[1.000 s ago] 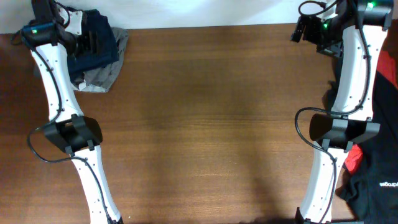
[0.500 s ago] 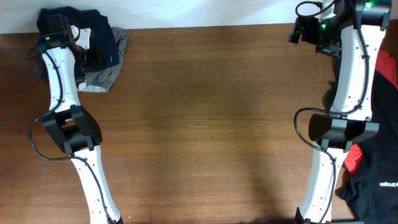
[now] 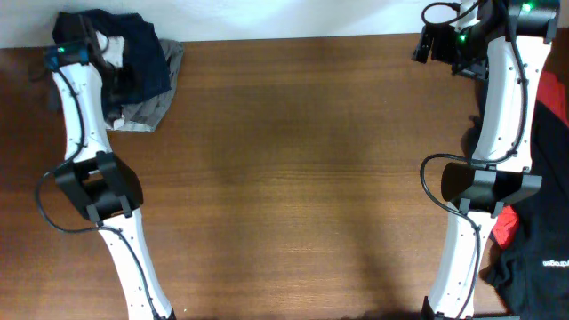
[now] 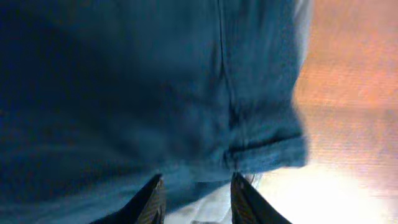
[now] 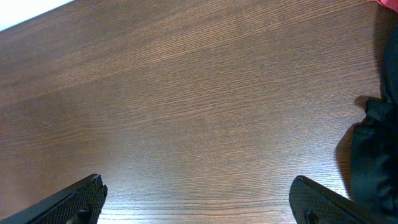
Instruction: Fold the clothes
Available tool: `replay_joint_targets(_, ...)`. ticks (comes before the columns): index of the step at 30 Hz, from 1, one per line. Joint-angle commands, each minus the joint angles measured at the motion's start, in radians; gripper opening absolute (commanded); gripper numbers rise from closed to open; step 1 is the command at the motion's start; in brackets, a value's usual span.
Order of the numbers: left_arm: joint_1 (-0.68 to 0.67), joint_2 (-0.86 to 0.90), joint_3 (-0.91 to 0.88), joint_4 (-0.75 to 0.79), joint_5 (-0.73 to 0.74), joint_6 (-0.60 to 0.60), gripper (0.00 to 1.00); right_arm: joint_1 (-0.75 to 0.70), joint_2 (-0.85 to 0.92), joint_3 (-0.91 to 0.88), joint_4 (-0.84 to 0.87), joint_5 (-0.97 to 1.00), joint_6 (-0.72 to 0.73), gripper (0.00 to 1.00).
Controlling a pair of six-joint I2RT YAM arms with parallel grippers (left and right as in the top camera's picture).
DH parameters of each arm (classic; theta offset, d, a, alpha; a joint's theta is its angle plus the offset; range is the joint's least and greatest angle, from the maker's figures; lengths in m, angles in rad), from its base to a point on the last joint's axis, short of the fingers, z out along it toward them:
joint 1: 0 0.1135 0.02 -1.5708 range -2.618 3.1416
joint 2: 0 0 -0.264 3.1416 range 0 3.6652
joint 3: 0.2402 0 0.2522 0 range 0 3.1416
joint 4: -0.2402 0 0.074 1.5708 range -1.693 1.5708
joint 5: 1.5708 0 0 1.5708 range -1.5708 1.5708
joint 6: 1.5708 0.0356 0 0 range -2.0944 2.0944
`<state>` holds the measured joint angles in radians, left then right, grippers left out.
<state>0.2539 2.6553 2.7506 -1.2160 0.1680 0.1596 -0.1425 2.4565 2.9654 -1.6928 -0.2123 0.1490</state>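
Observation:
A dark navy garment (image 3: 142,55) lies bunched on a grey one (image 3: 147,111) at the table's far left corner. My left gripper (image 3: 89,36) hovers over this pile. In the left wrist view the navy cloth (image 4: 155,93) with its seam and hem fills the frame, and the fingers (image 4: 196,183) stand slightly apart just over it, with pale cloth showing between them. My right gripper (image 3: 436,43) is wide open and empty above bare wood at the far right corner (image 5: 196,186). Red-and-black clothes (image 3: 542,231) lie at the right edge.
The wooden table (image 3: 302,178) spans the view between the two arm bases. A black cloth edge (image 5: 373,155) shows at the right of the right wrist view. A white wall strip runs along the table's far edge.
My left gripper has come down a little and slightly toward the near edge, still over the navy pile. The right arm has barely moved.

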Motion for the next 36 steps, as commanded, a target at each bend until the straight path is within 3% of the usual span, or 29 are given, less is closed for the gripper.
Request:
replay_joint_targets(1,0.01,-0.133,0.006,0.038,-0.055,-0.003,0.34,0.007,0.005,-0.004,-0.005,-0.009,-0.014,0.99)
replay_joint_targets(4,0.027,-0.136,0.006,0.073,-0.063,-0.003,0.27,0.007,0.005,-0.004,-0.006,-0.009,-0.014,0.99)
replay_joint_targets(16,0.154,-0.026,-0.099,0.219,-0.014,-0.046,0.25,0.007,0.005,-0.004,-0.006,-0.01,-0.014,0.99)
replay_joint_targets(20,0.164,0.056,-0.099,0.256,0.05,0.037,0.25,0.007,0.005,-0.004,-0.006,-0.01,-0.014,0.99)
replay_joint_targets(25,0.168,0.124,-0.099,0.285,0.046,0.043,0.26,0.007,0.005,-0.004,-0.006,-0.01,-0.014,0.99)
replay_joint_targets(36,0.147,-0.056,-0.013,0.332,0.047,-0.008,0.26,0.007,0.005,-0.004,-0.006,-0.01,-0.014,0.99)
